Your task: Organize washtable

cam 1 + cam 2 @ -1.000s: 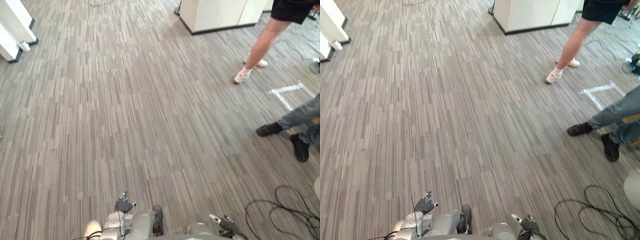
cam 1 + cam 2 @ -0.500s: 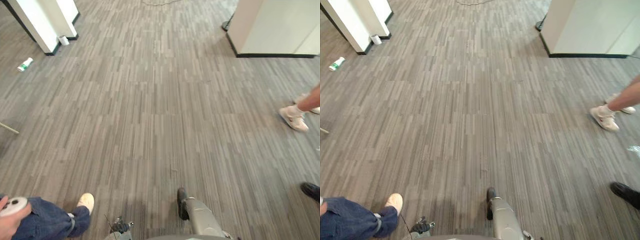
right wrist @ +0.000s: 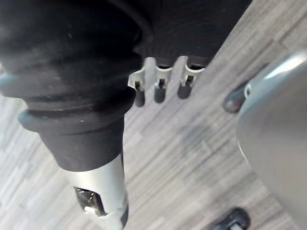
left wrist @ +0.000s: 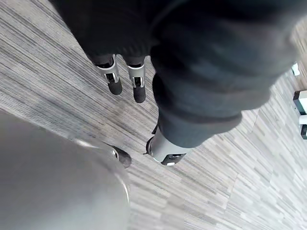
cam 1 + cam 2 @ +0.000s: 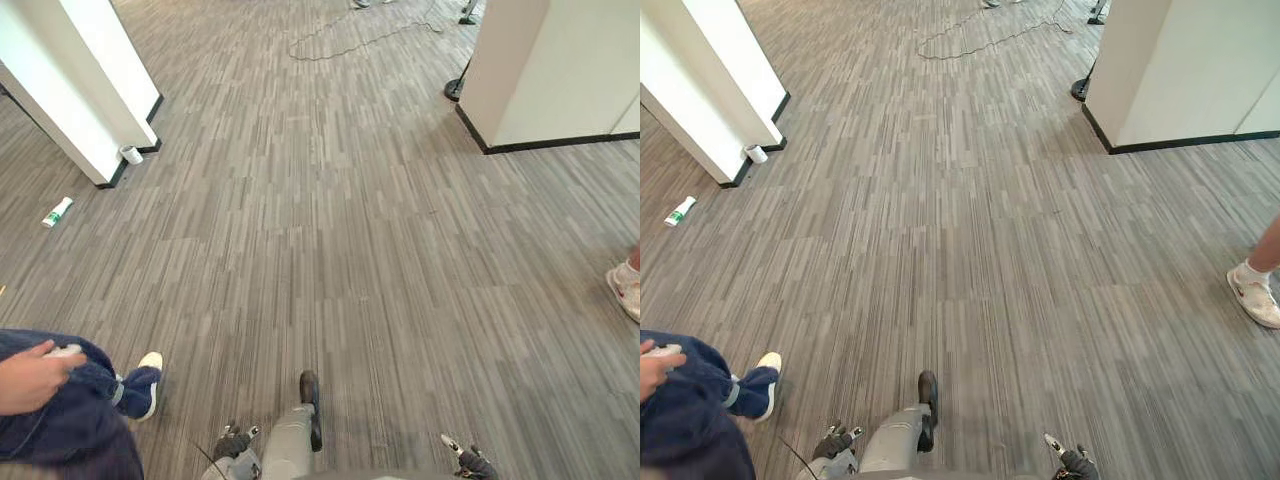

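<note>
Underfoot, as the left eye view shows it, a grey striped carpet floor (image 5: 330,250) runs the length of the room, its narrow bands of light and dark grey leading away from the robot. At the left stands a white square pillar (image 5: 70,100) with a dark skirting. A small white cup (image 5: 131,154) sits on the carpet just beside its near corner, and a white bottle with a green label (image 5: 57,211) lies on its side nearby, apart from both. At the upper right is a white cabinet wall on a black plinth (image 5: 560,60), with a small dark foot of a stand (image 5: 455,90) at its left corner. Low on the left, a person's blue-trousered leg (image 5: 60,420) and cream-white shoe come near the robot's left hand (image 5: 235,441). The person's hand (image 5: 28,378) grips a small white object (image 5: 65,351). The right hand (image 5: 466,462) hangs at the lower edge, over the carpet.

The right eye view shows more fully, at the right edge, a second person's white shoe (image 5: 1252,297) and bare lower leg (image 5: 1272,240), well apart from the robot.

The left wrist view has the left hand's fingers (image 4: 113,79) straight and relaxed above the carpet, thumb (image 4: 165,148) apart, grasping nothing.

The right wrist view has the right hand likewise released, its row of fingers loose, thumb apart, empty.
</note>
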Robot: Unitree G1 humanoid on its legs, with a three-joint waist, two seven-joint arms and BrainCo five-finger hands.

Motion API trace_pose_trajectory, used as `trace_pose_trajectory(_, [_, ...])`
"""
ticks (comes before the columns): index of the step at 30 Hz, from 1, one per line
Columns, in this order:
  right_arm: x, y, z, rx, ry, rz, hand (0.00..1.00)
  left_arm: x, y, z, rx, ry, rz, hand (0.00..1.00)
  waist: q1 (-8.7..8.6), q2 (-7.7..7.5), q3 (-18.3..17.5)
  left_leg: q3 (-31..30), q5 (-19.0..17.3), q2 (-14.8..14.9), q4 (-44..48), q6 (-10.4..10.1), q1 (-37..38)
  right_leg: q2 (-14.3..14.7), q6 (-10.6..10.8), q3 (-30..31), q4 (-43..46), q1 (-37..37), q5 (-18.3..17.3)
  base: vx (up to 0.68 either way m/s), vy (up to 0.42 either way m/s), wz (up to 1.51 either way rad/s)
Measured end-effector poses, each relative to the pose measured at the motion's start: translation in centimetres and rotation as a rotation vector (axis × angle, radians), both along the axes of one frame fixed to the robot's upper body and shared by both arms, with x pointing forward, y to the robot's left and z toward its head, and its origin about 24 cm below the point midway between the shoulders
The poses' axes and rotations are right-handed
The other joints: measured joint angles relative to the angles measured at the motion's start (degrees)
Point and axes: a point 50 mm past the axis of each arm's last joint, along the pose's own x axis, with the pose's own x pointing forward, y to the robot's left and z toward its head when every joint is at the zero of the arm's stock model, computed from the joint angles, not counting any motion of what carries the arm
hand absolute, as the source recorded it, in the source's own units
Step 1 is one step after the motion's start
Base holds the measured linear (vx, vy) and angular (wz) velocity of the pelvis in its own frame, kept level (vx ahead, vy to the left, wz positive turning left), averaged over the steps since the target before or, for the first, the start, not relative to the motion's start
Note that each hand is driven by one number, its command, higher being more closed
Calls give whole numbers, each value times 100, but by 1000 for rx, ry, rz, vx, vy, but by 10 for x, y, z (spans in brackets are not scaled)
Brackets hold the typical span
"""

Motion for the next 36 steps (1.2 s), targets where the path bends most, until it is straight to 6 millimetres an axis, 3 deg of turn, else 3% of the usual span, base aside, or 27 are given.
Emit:
trace_pose_trajectory(1, [0,0,0,10,1,-17,0,1,2,0,4,-2,0,0,-4,-68,7,84,-217,-96,215,275,79,-10,328,206,557,-154,202,500,313,-26])
trace_pose_trajectory(2, [-1,-1,0,10,1,-20,0,1,3,1,8,-2,-2,0,-3,-115,10,153,-373,-167,326,356,176,-22,468,360,966,-268,385,587,350,-12])
trace_pose_trajectory(4, [-2,-1,-1,15,9,-25,0,1,4,1,13,4,-15,0,-80,-131,74,229,-933,-364,438,508,741,168,1184,818,2616,-712,1682,596,350,-9])
trace_pose_trajectory(5, [0,-3,0,11,-1,-22,0,-1,3,-1,8,24,-26,0,-128,-82,113,221,-1130,-435,373,526,1138,170,1238,668,3480,-1054,1821,378,218,-9])
trace_pose_trajectory(6, [1,-5,1,8,-9,-17,0,-2,1,-2,4,33,-40,0,-141,-81,113,224,-1217,-443,308,546,1372,135,1165,441,3795,-1227,1753,457,254,-8])
trace_pose_trajectory(7, [2,-8,2,0,-20,-10,0,0,-5,-2,-1,42,-82,0,-179,3,142,213,-1357,-444,82,547,1839,54,847,-70,4131,-1565,1537,459,233,-5])
trace_pose_trajectory(8, [3,-10,2,-5,-31,-7,0,2,-7,-3,9,54,-137,0,-188,24,173,152,-1415,-457,-239,562,2315,-8,503,-598,4134,-1856,1076,548,233,-1])
trace_pose_trajectory(10, [4,-11,3,-17,-45,-9,0,6,-9,-4,30,86,-239,0,-318,39,191,-17,-1536,-445,-708,658,2910,239,483,-1186,3531,-2381,491,496,119,19])
trace_pose_trajectory(12, [-2,-13,3,-20,-32,-13,0,6,-12,-5,26,101,-291,0,-462,91,253,-200,-1675,-395,-880,764,3247,563,509,-1383,2566,-2678,405,508,24,46])
trace_pose_trajectory(13, [-9,-14,2,-20,-19,-34,0,6,-15,-6,20,104,-311,0,-502,147,320,-312,-1816,-364,-994,749,3489,812,538,-1394,1451,-2856,593,670,4,70])
trace_pose_trajectory(14, [-22,-14,1,-14,14,-45,0,7,-15,-6,25,107,-335,0,-603,97,372,-473,-1939,-392,-1152,721,3710,905,586,-1439,12,-2931,1187,599,-13,69])
trace_pose_trajectory(15, [-28,-11,0,-7,28,-50,0,7,-14,-6,28,108,-345,0,-633,79,370,-561,-1965,-457,-1262,655,3840,881,655,-1467,-552,-2987,1467,640,-58,79])
trace_pose_trajectory(16, [-37,-7,-2,7,54,-64,0,3,-12,-7,20,123,-336,0,-735,81,373,-723,-2065,-483,-1424,453,4098,901,520,-1532,-812,-3244,1948,754,-86,73])
trace_pose_trajectory(17, [-41,-11,-1,6,56,-108,0,-8,-17,-10,-13,151,-284,0,-795,218,338,-805,-2094,-337,-1311,331,4300,982,-39,-1534,-526,-3209,2422,777,-89,59])
trace_pose_trajectory(18, [-43,-11,-1,8,58,-127,0,-9,-16,-10,-20,148,-254,0,-773,261,321,-806,-2072,-287,-1050,214,4251,993,-227,-1532,-369,-3216,2609,828,-107,31])
trace_pose_trajectory(20, [-38,-23,2,-24,22,-169,0,-8,-24,-11,-59,132,-167,0,-749,533,332,-778,-1696,-14,278,-301,3832,1163,-292,-1702,-68,-3033,2181,813,-127,-2])
trace_pose_trajectory(21, [-30,-26,5,-38,-12,-168,0,-10,-25,-11,-75,123,-100,0,-745,602,341,-784,-1064,47,1414,-410,3410,1294,-379,-1708,-104,-2754,1937,998,-118,-31])
trace_pose_trajectory(22, [-23,-26,7,-44,-42,-162,0,-12,-22,-11,-76,123,-54,0,-738,603,347,-782,-36,197,2641,-845,2935,1409,-463,-1613,-244,-2320,1700,821,-82,-42])
trace_pose_trajectory(23, [-19,-25,7,-43,-55,-162,0,-12,-20,-11,-72,121,-55,0,-719,601,347,-764,122,305,3244,-903,2715,1474,-508,-1558,-305,-2102,1621,927,-82,-47])
trace_pose_trajectory(25, [-6,-20,8,-30,-84,-167,0,-7,-15,-8,-57,98,-52,0,-657,510,402,-321,-36,710,4588,-619,2101,1582,-611,-1297,-570,-1410,1463,533,-35,-44])
trace_pose_trajectory(27, [3,-16,7,-21,-89,-147,0,4,-6,-3,-17,60,-81,0,-410,345,438,128,-536,985,5136,4,1487,1502,-573,-880,-931,-722,1208,604,27,-70])
trace_pose_trajectory(29, [15,-14,8,-18,-97,-107,0,9,-6,-1,-19,34,-73,0,-380,323,478,190,-839,1066,4820,14,863,1375,-483,-714,-1074,-361,976,553,109,-42])
trace_pose_trajectory(31, [21,-16,9,-22,-99,-77,0,14,-6,1,-17,6,-70,0,-367,296,484,263,-1172,900,3535,-131,357,1089,-354,-663,-1105,-6,624,497,190,-3])
trace_pose_trajectory(32, [22,-18,9,-31,-95,-47,0,16,-7,2,-18,-7,-74,0,-325,287,480,201,-1164,676,2356,-179,187,882,-268,-654,-1167,206,417,536,229,0])
trace_pose_trajectory(34, [24,-23,10,-47,-92,-9,0,19,-10,3,-10,-22,-86,0,-160,316,462,-52,-788,408,184,-658,121,636,-141,-587,-1398,537,210,661,318,-21])
trace_pose_trajectory(35, [19,-26,9,-53,-73,-11,0,18,-12,2,-16,-22,-88,0,-80,441,423,-318,-519,402,-673,-871,34,633,-143,-516,-1504,708,157,645,362,-32])
trace_pose_trajectory(36, [18,-25,8,-52,-62,-6,0,16,-12,2,-18,-19,-78,0,-56,466,407,-321,-137,427,-527,-756,-30,624,-165,-451,-1472,808,143,687,424,-35])
